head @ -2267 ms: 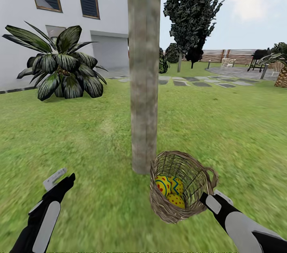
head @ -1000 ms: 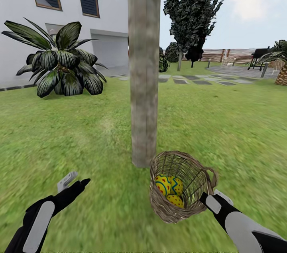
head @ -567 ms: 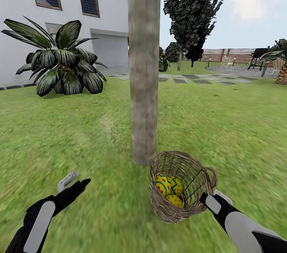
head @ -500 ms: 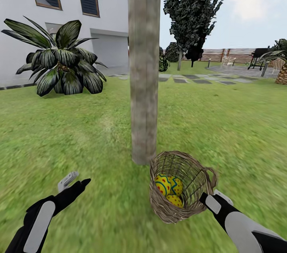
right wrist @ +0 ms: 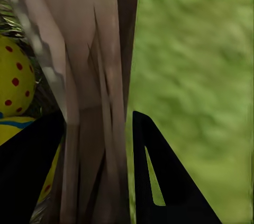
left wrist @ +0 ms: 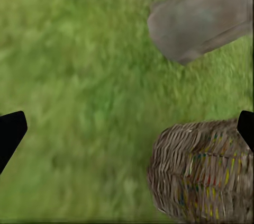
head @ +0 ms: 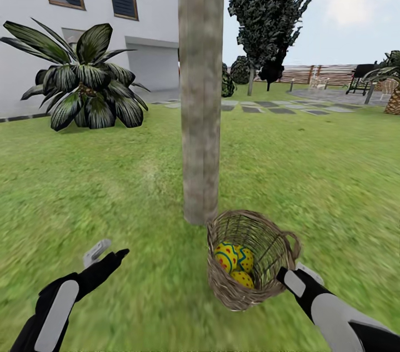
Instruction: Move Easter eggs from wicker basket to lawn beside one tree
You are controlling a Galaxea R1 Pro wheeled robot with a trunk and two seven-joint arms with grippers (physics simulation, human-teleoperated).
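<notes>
In the head view the wicker basket (head: pixel 253 259) is sitting low in the frame, right of centre, tipped so that its open mouth is facing the camera. The Easter eggs (head: pixel 235 265) are lying together inside it, yellow with blue zigzags and red dots; two are showing plainly and a third is peeking out beneath them. The basket is held up off the lawn by the right gripper, in front of the tree (head: pixel 201 85), whose grey-brown trunk is running up the middle of the frame and out through the top edge.

The right gripper (head: pixel 286 276) is reaching in from the lower right corner, its jaws clenched on the near rim of the basket; in the right wrist view the two dark fingers (right wrist: pixel 159 181) are straddling the woven wall, with a red-dotted egg showing behind it.

The left gripper (head: pixel 108 255) is hovering over the lawn (head: pixel 100 174) at the lower left of the frame, apart from the basket, and its jaws are standing released, with nothing between them.

A white house (head: pixel 83 19) and a broad-leaved bush (head: pixel 83 85) are filling the upper left, and a dark conifer (head: pixel 269 8) is rising at the upper right, with a fence (head: pixel 328 75) behind it.
</notes>
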